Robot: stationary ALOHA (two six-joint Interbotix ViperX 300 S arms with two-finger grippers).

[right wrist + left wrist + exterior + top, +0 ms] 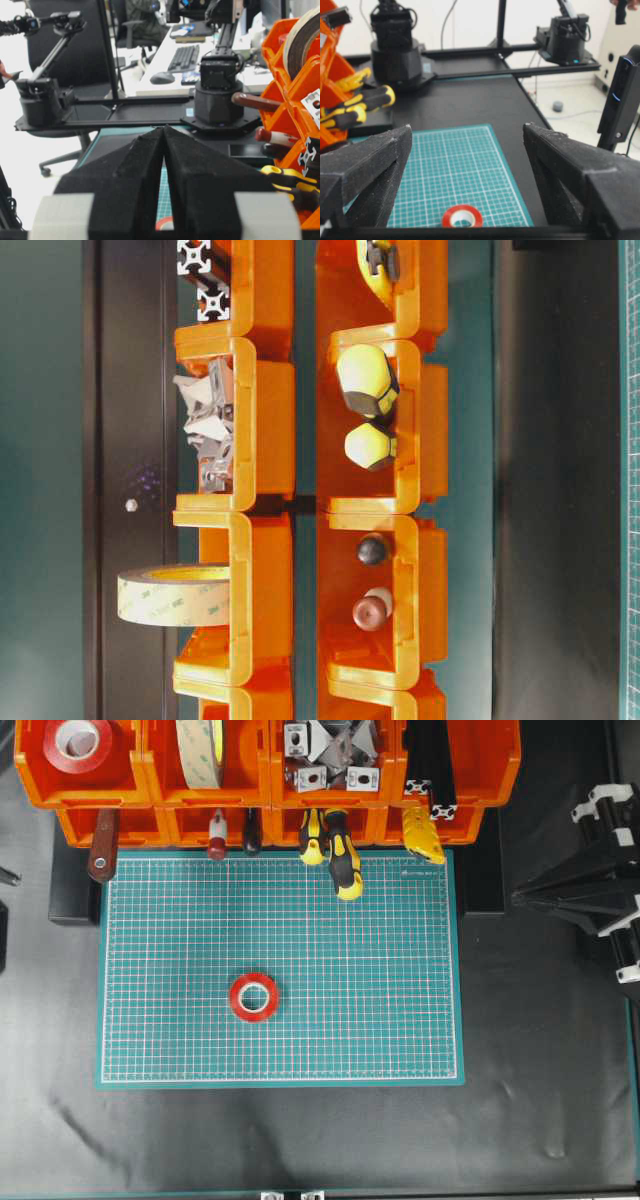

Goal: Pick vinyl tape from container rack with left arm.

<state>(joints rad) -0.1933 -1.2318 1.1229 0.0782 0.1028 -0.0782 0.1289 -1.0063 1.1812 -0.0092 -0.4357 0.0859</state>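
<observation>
Vinyl tape (pixel 254 996) flat on green mat (pixel 400 1020), left claw (pixel 465 165) spread, right claw (pixel 164 150) closed empty.

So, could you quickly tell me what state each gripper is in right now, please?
Left gripper: open, fingers spread wide, holding nothing; a red tape roll lies on the mat below.
Right gripper: closed, fingers pressed together, holding nothing.

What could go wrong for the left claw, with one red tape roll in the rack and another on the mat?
1. Wrong roll: the open left claw faces the red roll on the green mat, while the rack roll sits in a corner bin of the container rack.
2. The bin walls are close around that roll, so a finger may catch one.
3. The cream tape roll stands in the next bin and could be bumped.
</observation>
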